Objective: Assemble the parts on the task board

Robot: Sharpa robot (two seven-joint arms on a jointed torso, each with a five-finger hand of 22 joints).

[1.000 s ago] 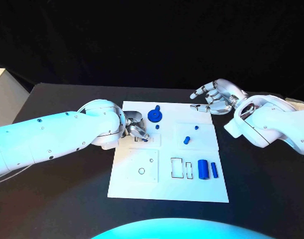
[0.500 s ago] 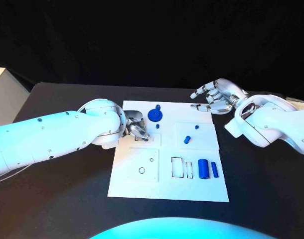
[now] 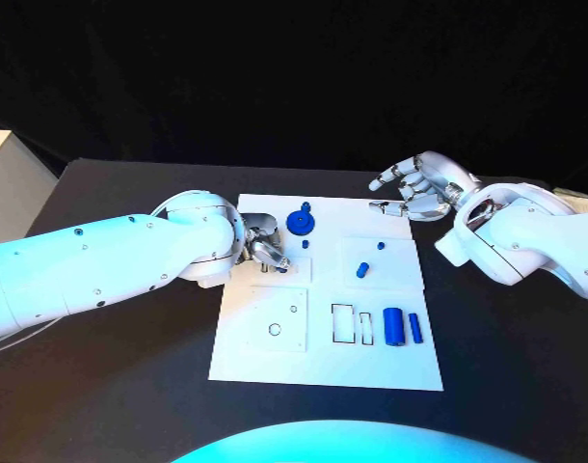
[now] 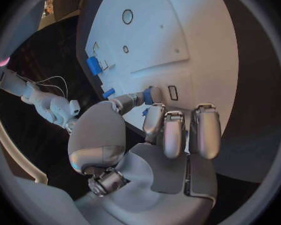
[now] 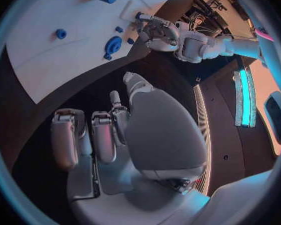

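Where the task board [image 3: 325, 333] lies flat mid-table, the left hand [image 3: 264, 253] sits over its left edge in the far half, fingers curled above the plate, thumb and a fingertip close together by a small blue part [image 4: 149, 95]. Right hand [image 3: 416, 188] hovers off the board's far right corner, above bare black table [image 3: 127, 386], fingers loosely curled and apart, gripping nothing. A blue round part [image 3: 300, 225] rests near the board's far edge, just beside the left hand. A small blue peg [image 3: 362, 269] stands right of board centre. Two blue cylinders [image 3: 401, 328] lie side by side by the right edge, nearer half. Board's near half left of them carries outlined recesses; open table all round the plate.
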